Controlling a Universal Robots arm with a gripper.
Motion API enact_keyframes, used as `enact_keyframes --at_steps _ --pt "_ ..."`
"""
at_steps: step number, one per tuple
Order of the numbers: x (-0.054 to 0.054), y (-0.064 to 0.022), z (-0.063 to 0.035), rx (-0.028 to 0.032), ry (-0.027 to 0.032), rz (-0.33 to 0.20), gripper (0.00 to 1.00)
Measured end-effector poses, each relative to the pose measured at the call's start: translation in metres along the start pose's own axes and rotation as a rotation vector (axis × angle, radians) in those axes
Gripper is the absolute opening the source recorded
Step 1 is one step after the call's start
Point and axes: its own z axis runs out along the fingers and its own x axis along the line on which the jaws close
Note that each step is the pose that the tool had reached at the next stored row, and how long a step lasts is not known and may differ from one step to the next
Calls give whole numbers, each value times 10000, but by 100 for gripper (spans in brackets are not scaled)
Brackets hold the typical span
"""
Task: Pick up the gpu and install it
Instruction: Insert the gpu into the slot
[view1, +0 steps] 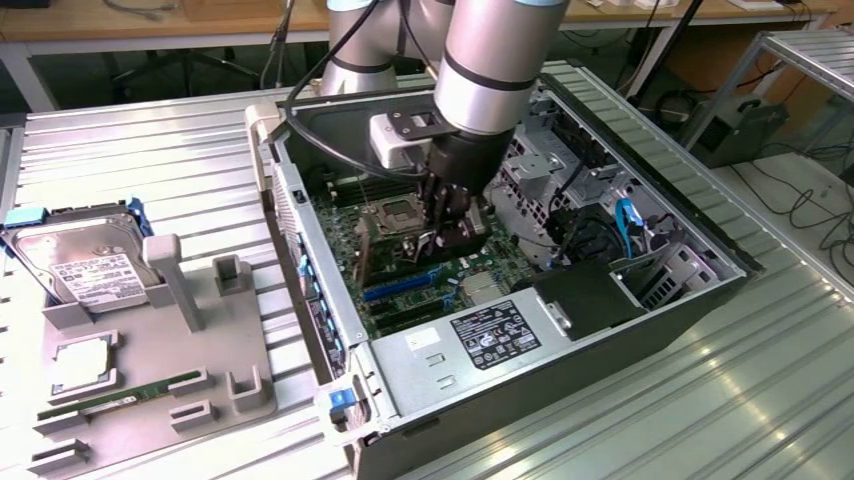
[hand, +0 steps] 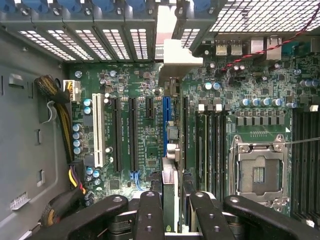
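The black two-fingered gripper (view1: 451, 232) hung inside the open black computer case (view1: 694, 300), pinching the gpu (hand: 171, 197), a thin dark card held on edge, just above the green motherboard (view1: 400, 262). This looked like the install step; seating would call for lining up over the blue slot (hand: 165, 125). Its long axis seemed to run along that slot, bracket toward the rear grilles.

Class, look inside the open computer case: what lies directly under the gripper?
The gripper holds the gpu edge-on above the green motherboard, over the blue slot. The card hides the slot's near end.
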Motion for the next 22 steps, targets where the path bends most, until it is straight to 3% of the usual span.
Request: enact_keyframes --at_steps 22 --pt "6 157 98 0 9 0 26"
